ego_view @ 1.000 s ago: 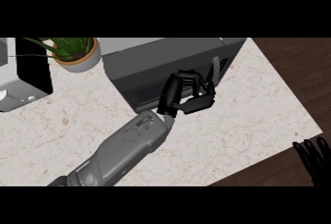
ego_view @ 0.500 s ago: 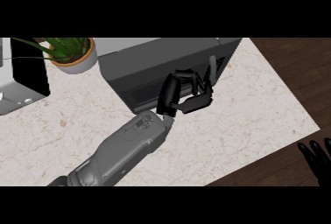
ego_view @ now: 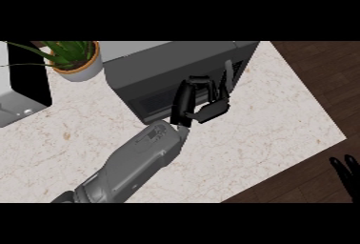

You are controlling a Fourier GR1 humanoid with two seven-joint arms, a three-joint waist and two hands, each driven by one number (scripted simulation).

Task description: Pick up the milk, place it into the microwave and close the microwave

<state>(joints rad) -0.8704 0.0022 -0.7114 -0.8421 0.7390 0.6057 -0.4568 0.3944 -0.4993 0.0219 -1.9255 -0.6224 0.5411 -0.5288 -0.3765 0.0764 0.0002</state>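
Left hand [ego_view: 199, 101] at microwave [ego_view: 169, 71], contents unseen.

Left hand [ego_view: 200, 101] covers part of the microwave [ego_view: 162, 71] front; whether its fingers touch the door cannot be told. No milk shows beside or under that hand. Microwave's far side, beyond the hand, cut by the top edge. Potted plant [ego_view: 76, 61], up and left of the hand, leaves cut at the top. Right hand [ego_view: 346, 167], far lower right: only dark fingertips show, the rest is off frame.
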